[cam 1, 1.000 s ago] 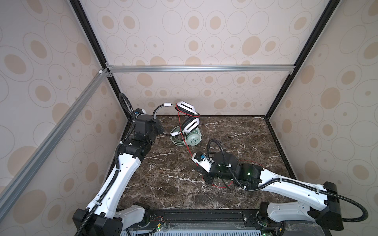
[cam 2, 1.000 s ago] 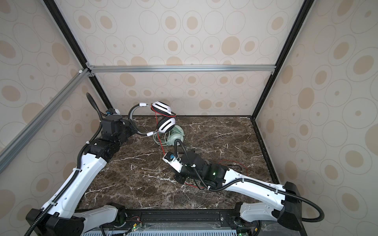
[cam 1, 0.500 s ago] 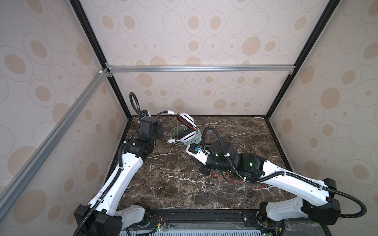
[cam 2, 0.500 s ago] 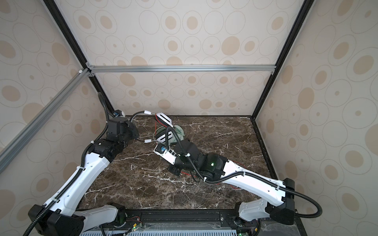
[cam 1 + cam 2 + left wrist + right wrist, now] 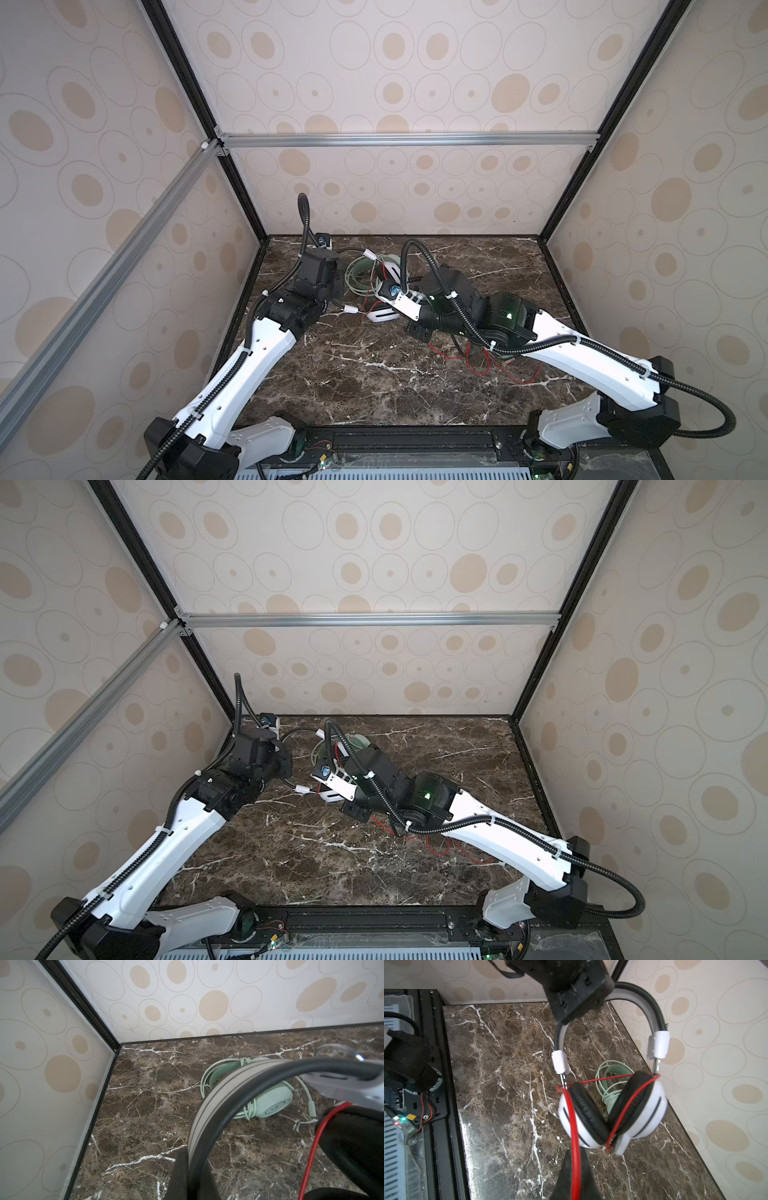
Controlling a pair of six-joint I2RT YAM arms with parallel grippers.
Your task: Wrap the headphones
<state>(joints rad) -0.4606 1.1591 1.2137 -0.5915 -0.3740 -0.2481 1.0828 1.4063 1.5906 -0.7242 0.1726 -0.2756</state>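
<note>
Op: Status?
Spotter: You're approx halfway. The mint-green headphones (image 5: 276,1103) look done. Their pale cable (image 5: 203,1084) is coiled round them, and they lie on the table (image 5: 374,374) by the back wall, upper centre-left in both top views. Nothing's holding them.
Op: Pair no. 2?
Spotter: The white-and-black headphones (image 5: 643,1109) are between your arms, just below the mint pair in both top views. Your left gripper (image 5: 193,1169) is pressed together on the grey headband (image 5: 216,1093), cups hanging down. Can't tell if they touch the table. Your right gripper (image 5: 576,1169) is pinching the red cable (image 5: 574,1126) close to the cups.
Op: How much left?
Spotter: Most of this pair, imo. The red line crosses btw the cups & skirts each one, but there's no real coil yet. Lots of slack (image 5: 485,368) lies loose on the table under your right arm, lower right of centre. You've got to wind that in & secure the end.
</note>
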